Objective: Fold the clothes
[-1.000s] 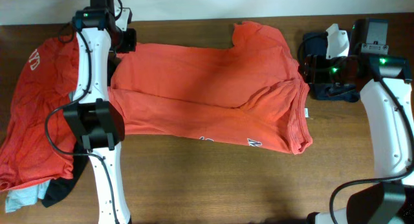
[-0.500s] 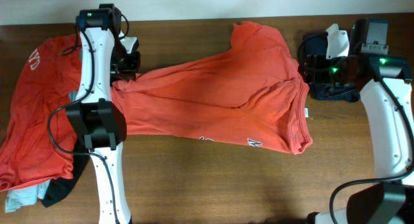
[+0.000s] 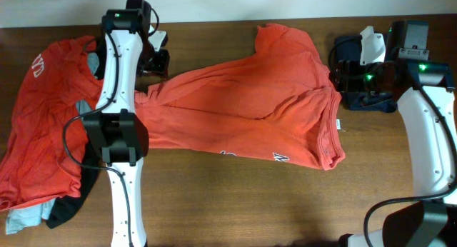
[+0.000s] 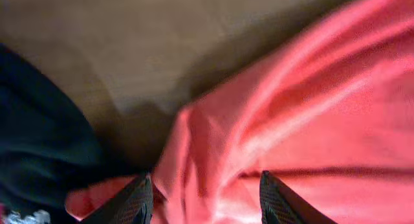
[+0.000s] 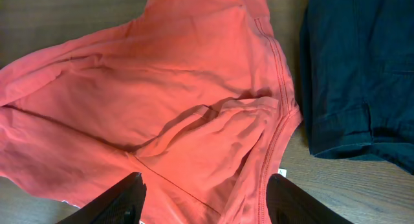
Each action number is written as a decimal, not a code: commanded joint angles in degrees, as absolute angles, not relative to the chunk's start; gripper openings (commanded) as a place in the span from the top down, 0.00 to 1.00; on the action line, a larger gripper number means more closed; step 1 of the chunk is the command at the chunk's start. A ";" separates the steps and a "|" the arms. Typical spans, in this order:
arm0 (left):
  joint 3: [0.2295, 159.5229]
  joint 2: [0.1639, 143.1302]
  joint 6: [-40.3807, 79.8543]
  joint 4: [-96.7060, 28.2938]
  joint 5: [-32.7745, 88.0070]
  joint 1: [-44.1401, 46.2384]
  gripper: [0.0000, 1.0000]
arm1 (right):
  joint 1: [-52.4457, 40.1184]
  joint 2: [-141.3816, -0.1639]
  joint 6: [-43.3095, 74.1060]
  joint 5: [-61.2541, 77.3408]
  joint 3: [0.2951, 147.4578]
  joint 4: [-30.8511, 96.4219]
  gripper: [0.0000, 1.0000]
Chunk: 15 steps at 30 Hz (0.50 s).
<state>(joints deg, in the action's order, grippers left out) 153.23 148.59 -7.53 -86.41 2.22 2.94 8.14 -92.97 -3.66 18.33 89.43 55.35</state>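
A large orange-red T-shirt (image 3: 243, 97) lies spread across the middle of the wooden table, its left end bunched into a narrow ridge (image 4: 213, 146). My left gripper (image 3: 157, 61) (image 4: 206, 185) hovers over that bunched end. Its fingers stand apart on either side of the cloth ridge and grip nothing. My right gripper (image 3: 348, 76) (image 5: 204, 185) is open above the shirt's right side near the stitched hem, holding nothing. More clothes lie heaped at the left: another orange-red shirt (image 3: 43, 125), a black piece (image 3: 68, 208) and a pale grey-blue piece (image 3: 21, 218).
A navy garment (image 3: 357, 97) (image 5: 356, 68) lies at the right, beside the spread shirt, under the right arm. The left arm's white links (image 3: 118, 97) cross the heap and the shirt's left end. Bare wood (image 3: 250, 204) shows along the front.
My left gripper pulled the shirt's far-left corner inward, bunching that end, then opened and let it go while moving right and toward the far edge. The right arm has stayed put.
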 commanded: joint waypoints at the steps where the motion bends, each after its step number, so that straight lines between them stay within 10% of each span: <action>1: 153.69 149.58 -5.43 -86.02 -4.43 1.76 0.47 | 7.77 -93.19 -4.29 18.39 89.89 55.61 0.36; 15: 153.64 151.98 -0.49 -92.01 1.80 -3.03 0.48 | 7.77 -93.38 -5.78 16.93 88.92 56.16 0.35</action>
